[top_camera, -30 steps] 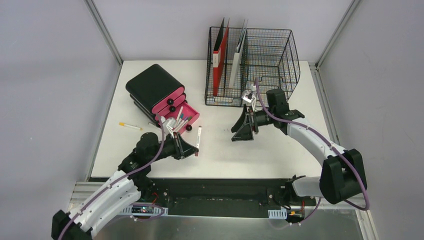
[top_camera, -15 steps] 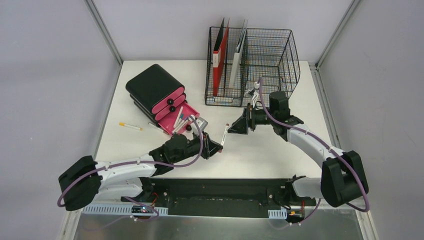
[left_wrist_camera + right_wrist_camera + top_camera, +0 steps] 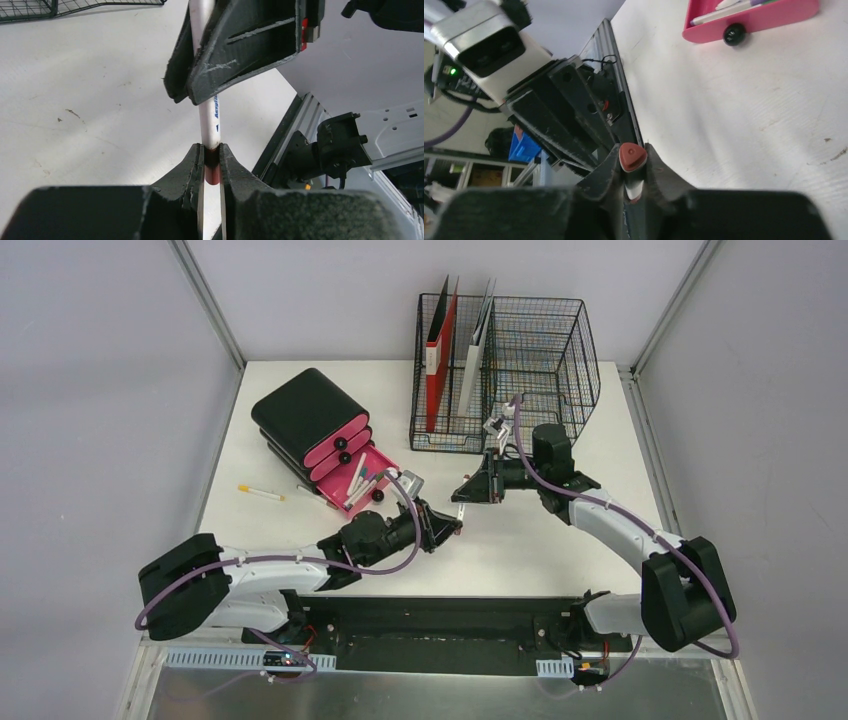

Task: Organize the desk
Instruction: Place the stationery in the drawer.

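Note:
A white marker with red ends hangs above the white desk, held between both grippers. My left gripper is shut on its lower red end; in the left wrist view the white barrel rises from the left gripper into the right gripper's fingers. My right gripper is shut on the other end. In the right wrist view the triangular red cap sits pressed between the two pads of the right gripper, with the left gripper just beyond.
A black drawer unit with pink fronts stands at the back left. Its lowest drawer is pulled out and holds several pens. A yellow-capped pen lies left of it. A black wire rack with a red folder stands at the back.
The left arm swung right, carrying the marker off the desk toward the right gripper. The right gripper shifted slightly sideways to meet it and closed on the marker's free end.

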